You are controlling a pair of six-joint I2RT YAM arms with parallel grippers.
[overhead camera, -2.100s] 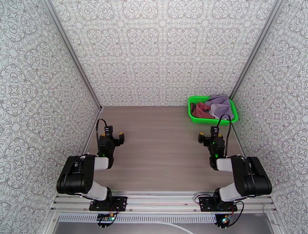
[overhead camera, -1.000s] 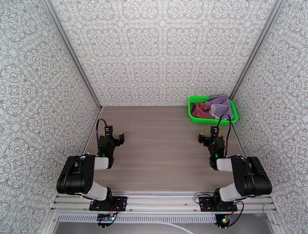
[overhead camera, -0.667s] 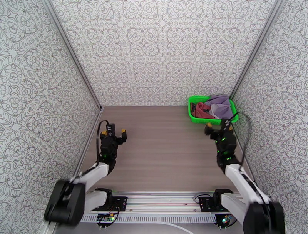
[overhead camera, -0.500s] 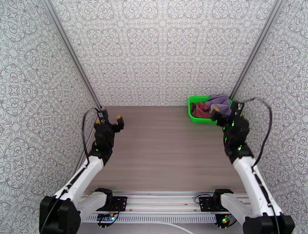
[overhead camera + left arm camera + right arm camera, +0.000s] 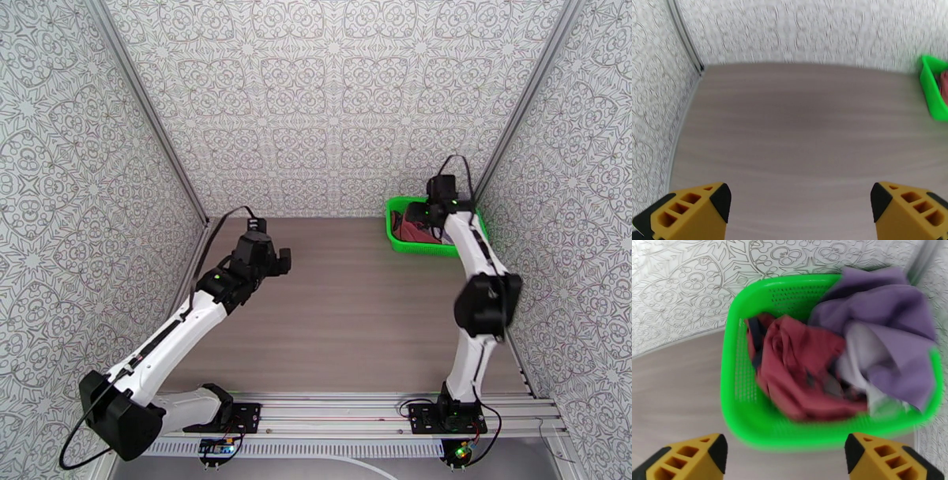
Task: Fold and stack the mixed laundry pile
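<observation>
Progress is sitting at basically zero: nothing is getting folded or stacked yet. Both garments are lying crumpled in the green basket [image 5: 735, 370] at the far right corner of the table [image 5: 790, 126]. The dark red tank top [image 5: 798, 358] is bunching in the left half. The lavender garment [image 5: 884, 330] is piling up on the right and spilling over the rim, and the two are touching. Everything is still waiting: pulling each piece out, spreading, folding, stacking.

The right gripper [image 5: 786, 459] is hovering above the near edge of the basket, fingers spread wide, nothing between them, not touching cloth. The left gripper [image 5: 798, 215] is hanging over bare table left of centre, jaws also spread wide and holding nothing.

Versus the earliest frame: both arms were tucked back near their bases, grippers over the near half of the table. Now both are reaching out, the right one stretching all the way to the basket, the left one heading toward the table middle. Garments and basket are sitting just as they were. First grab is probably coming up, likely on the red top.
</observation>
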